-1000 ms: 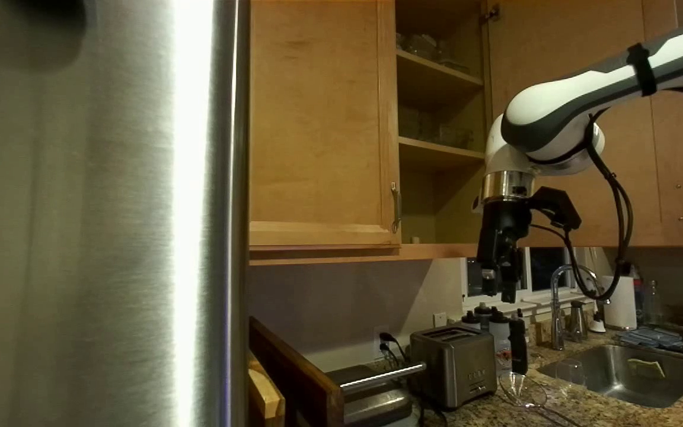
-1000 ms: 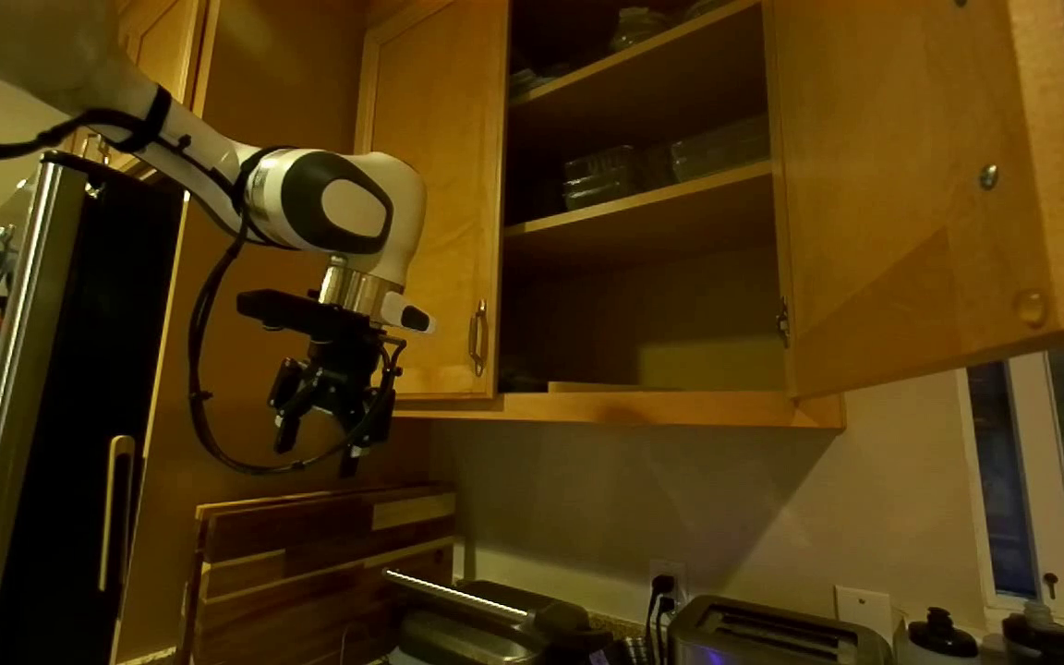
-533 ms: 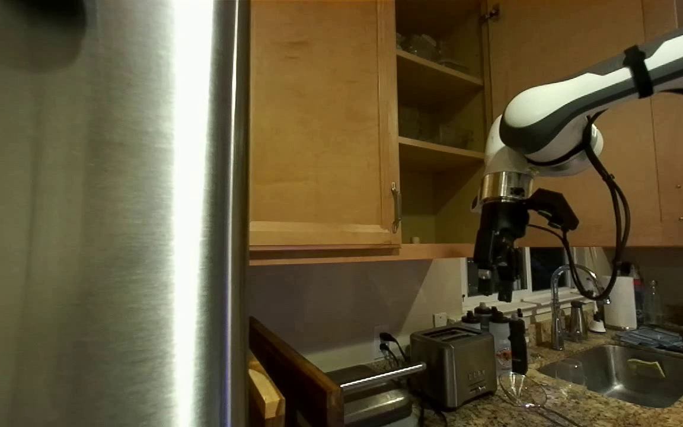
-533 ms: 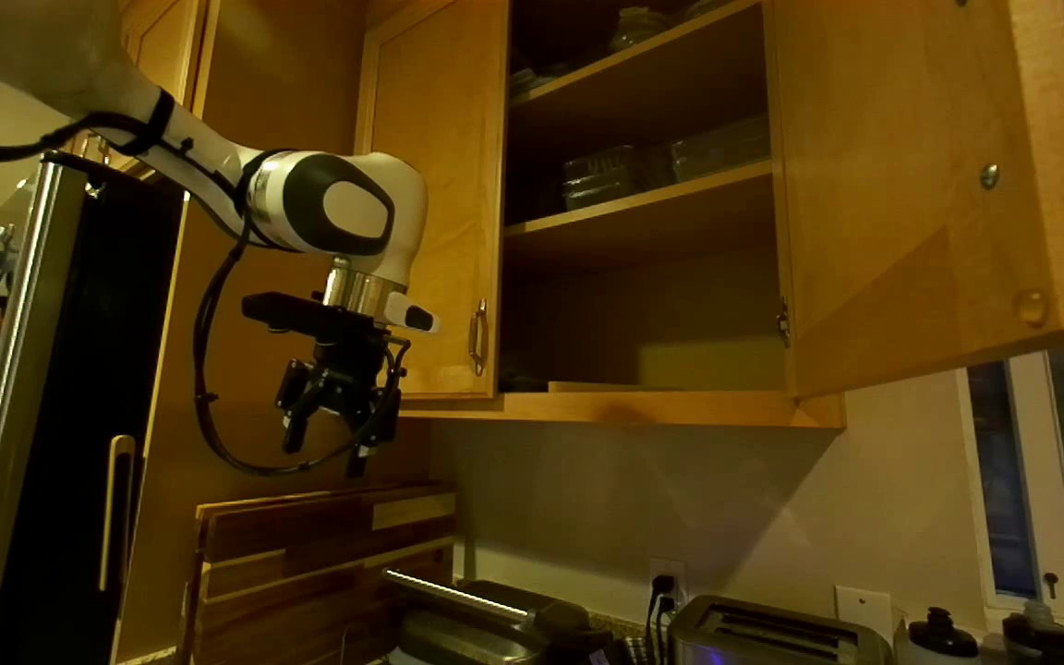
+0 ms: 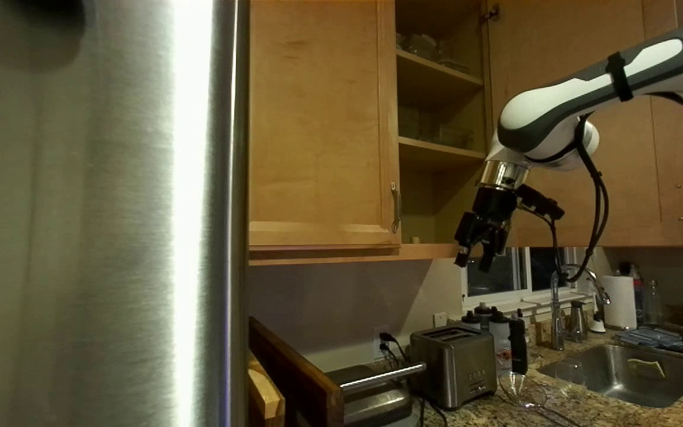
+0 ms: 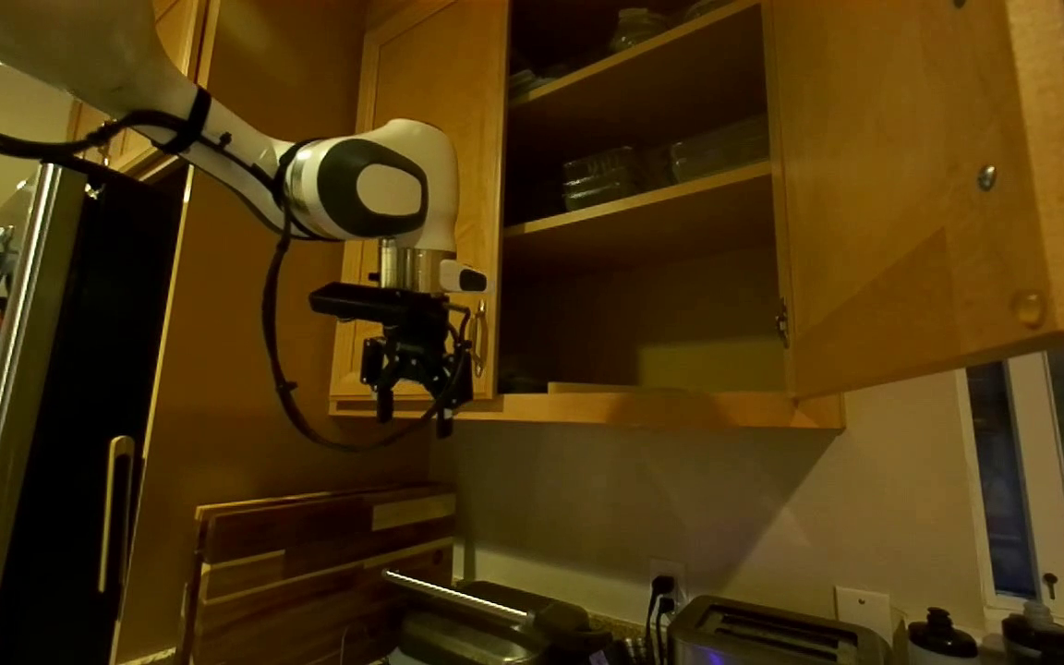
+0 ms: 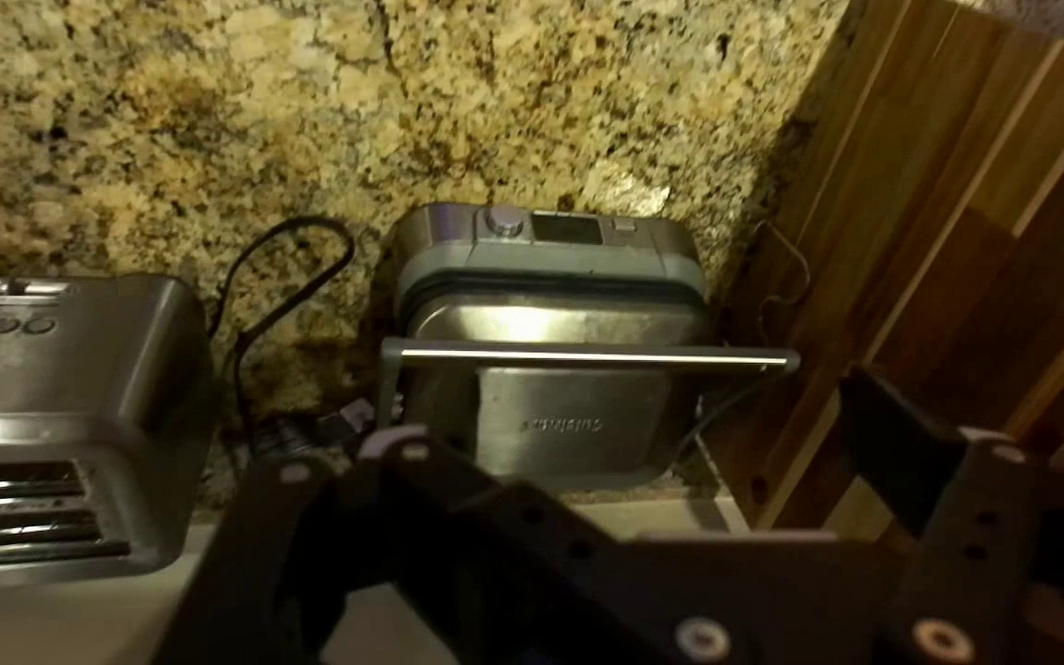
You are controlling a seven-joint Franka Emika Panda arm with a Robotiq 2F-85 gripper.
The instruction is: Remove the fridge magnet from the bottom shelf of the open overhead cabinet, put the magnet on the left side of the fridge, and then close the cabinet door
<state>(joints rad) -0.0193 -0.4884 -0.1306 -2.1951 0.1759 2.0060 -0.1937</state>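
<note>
Biggest first. Fridge [image 5: 110,237] — brushed steel, your drop-off. Overhead cabinet [image 6: 717,356] is open, its cabinet door [image 6: 911,212] swung wide; closing that is your last step. Your arm [image 6: 393,189] is outside, in front of the closed door [image 6: 444,74] alongside. Bottom shelf [image 6: 726,406] is your target; I'd say the pick isn't made yet. Countertop press [image 7: 578,425] shows below you in the wrist view — a slip later could land the piece there. Slack cable loop [image 6: 284,386] could snag if you swing in fast. Gripper [image 6: 415,417]: jaws spread wide, nothing held, pointing mostly down. Tips look level with the shelf's front edge or lower, so going straight in without lifting and tilting would clip it. Smallest: the magnet [image 6: 601,387], which I take to be the low pale strip lying on that shelf near the front. Long axis seems to run along the shelf, maybe slanting back toward the open door's side. In an exterior view only a pale stub [image 5: 415,239] shows, perhaps its near end. Nudge that and you'd shove it deeper.
</note>
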